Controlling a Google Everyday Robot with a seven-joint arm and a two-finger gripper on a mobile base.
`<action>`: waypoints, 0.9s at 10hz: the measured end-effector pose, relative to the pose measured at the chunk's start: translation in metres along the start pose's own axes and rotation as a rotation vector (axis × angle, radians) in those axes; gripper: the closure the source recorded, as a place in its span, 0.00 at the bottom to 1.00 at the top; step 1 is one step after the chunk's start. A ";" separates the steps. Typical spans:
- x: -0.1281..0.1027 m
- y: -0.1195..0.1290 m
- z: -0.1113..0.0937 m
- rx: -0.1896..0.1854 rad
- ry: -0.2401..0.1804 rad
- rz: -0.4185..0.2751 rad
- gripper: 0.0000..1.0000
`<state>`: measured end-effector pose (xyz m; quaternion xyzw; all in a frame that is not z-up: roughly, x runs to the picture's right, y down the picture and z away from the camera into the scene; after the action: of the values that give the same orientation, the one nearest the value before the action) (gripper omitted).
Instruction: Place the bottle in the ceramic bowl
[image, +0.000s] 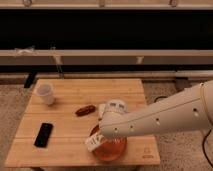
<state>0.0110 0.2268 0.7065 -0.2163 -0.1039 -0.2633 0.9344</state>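
Observation:
The white bottle (93, 143) with orange label marks hangs tilted over the left rim of the orange ceramic bowl (114, 152), which stands near the table's front edge. My gripper (100, 136) is opening around the bottle's upper end, just above the bowl's left side. The thick white arm (165, 117) reaches in from the right and hides the bowl's far rim.
On the wooden table (70, 150) stand a white cup (45, 93) at the back left, a black phone (43, 135) at the front left, a red-brown object (85, 110) in the middle and a small white block (102, 107) beside it.

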 end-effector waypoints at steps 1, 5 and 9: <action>0.002 0.005 0.003 -0.005 0.000 0.028 0.52; 0.037 0.011 0.011 -0.032 0.033 0.098 0.20; 0.050 0.005 0.011 -0.038 0.058 0.103 0.20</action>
<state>0.0547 0.2137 0.7300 -0.2314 -0.0603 -0.2231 0.9450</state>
